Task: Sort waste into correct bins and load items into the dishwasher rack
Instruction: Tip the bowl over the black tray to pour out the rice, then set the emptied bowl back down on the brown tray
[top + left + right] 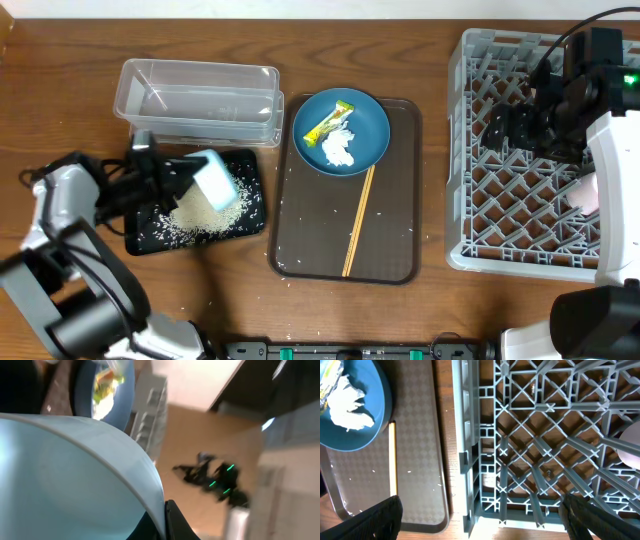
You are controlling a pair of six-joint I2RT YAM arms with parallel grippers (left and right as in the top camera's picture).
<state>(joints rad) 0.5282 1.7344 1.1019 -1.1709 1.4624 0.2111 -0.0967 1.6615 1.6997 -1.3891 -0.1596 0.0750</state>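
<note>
Because the pale-blue bowl (214, 181) is tipped on its side over the flat black tray (250, 170), its rice (195, 222) lies heaped on that tray, with loose grains scattered round the heap. I judge the tilt is there to empty the bowl before it goes to the rack. The left hand (185, 172) is clenched on the bowl's rim. In the left wrist view the bowl's pale wall fills the lower left of the frame, with one dark finger (176, 521) against its edge. Just behind the black tray stands the clear tub (198, 90), where I can make out no contents. On the dark-brown serving tray (395, 240) the dark-blue plate (372, 125) carries the yellow-green wrapper (330, 122) and the white tissue (340, 148), both unsorted, and the chopsticks (359, 222) lie just beside it. Well to the right, the right hand (481, 505) hangs over the grey rack (458, 150) at its serving-tray side, fingers spread wide and grasping nothing.
</note>
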